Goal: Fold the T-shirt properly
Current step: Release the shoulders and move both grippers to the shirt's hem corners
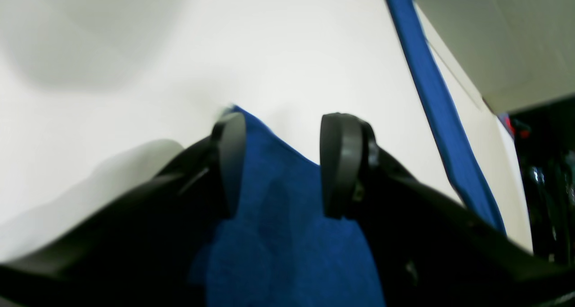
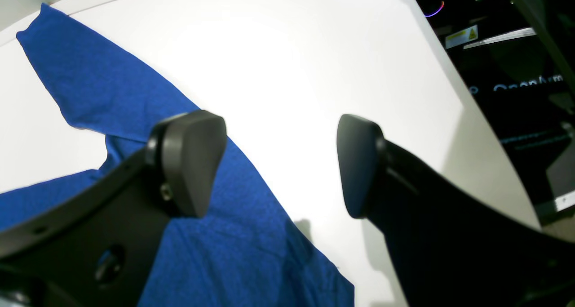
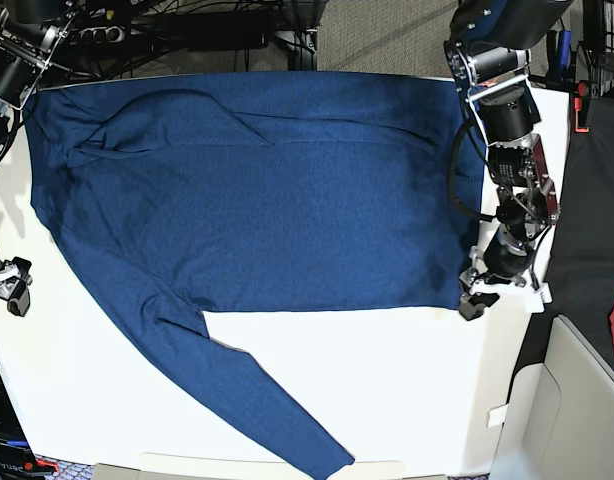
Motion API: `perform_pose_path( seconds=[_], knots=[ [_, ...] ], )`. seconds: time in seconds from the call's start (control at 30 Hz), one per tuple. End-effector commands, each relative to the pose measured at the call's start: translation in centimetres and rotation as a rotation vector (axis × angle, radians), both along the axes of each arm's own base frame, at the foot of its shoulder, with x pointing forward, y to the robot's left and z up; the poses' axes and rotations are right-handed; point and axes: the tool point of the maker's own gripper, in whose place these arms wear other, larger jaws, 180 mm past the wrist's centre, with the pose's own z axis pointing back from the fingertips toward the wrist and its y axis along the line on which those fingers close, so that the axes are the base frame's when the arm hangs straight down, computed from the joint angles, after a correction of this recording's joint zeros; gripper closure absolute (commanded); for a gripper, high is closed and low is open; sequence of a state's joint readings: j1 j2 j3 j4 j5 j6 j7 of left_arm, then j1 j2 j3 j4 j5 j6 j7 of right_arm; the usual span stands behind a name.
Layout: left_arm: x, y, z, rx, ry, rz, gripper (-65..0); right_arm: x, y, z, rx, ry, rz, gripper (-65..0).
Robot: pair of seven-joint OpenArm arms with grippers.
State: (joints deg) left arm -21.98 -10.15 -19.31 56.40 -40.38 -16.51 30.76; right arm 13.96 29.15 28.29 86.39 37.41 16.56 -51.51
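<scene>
white table (image 3: 407,400) carries the shirt (image 3: 277,190) spread flat; left gripper (image 1: 280,163) straddles its hem corner, jaws apart, right gripper (image 2: 280,163) gapes empty, so pinching that corner seems next.

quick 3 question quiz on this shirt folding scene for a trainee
1. True or false: the T-shirt is already folded into a compact stack.
2. Which pincer straddles the shirt's edge? A) left pincer B) right pincer C) neither
3. Fill in: one long sleeve runs toward the table's ____ edge in the base view.

Key: 1 false, it lies spread flat. 2 A. 3 bottom.
</scene>
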Motion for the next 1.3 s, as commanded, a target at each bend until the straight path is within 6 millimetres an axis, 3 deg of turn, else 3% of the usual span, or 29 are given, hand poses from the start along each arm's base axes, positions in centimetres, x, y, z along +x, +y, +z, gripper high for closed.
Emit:
perform_pose_path(
  seconds=[0.0, 0.33, 0.67, 0.73, 0.87, 1.1, 1.27],
  knots=[
    [1.5, 0.6, 2.2, 0.000, -0.066, 0.011, -25.2, 0.5, -0.5, 2.5, -0.028, -0.065, 0.002, -42.3],
    [1.5, 0.6, -0.2, -0.040, 0.000, 0.023, -25.2, 0.7, 0.1, 2.2, -0.006, -0.068, 0.007, -42.3],
    [1.1, -5.8, -2.3, 0.084, 0.021, -0.170, -25.1, 0.8, 0.1, 2.1, -0.003, -0.069, 0.008, -42.3],
    [1.1, -6.2, -2.3, 0.096, 0.008, -0.177, -25.1, 0.7, 0.1, 2.1, -0.003, -0.067, 0.008, -42.3],
    [0.4, -5.7, -2.3, 0.112, -0.009, -0.166, -25.1, 0.6, 0.1, 1.9, -0.003, -0.063, 0.008, -42.3],
    [0.6, -1.9, 1.8, 0.209, -0.116, -0.125, -25.1, 0.7, 0.1, 2.0, -0.003, -0.066, 0.008, -42.3],
    [0.4, -0.1, 0.9, 0.219, -0.105, -0.082, -25.1, 0.8, 0.2, 2.1, -0.002, -0.069, 0.008, -42.3]
  ],
)
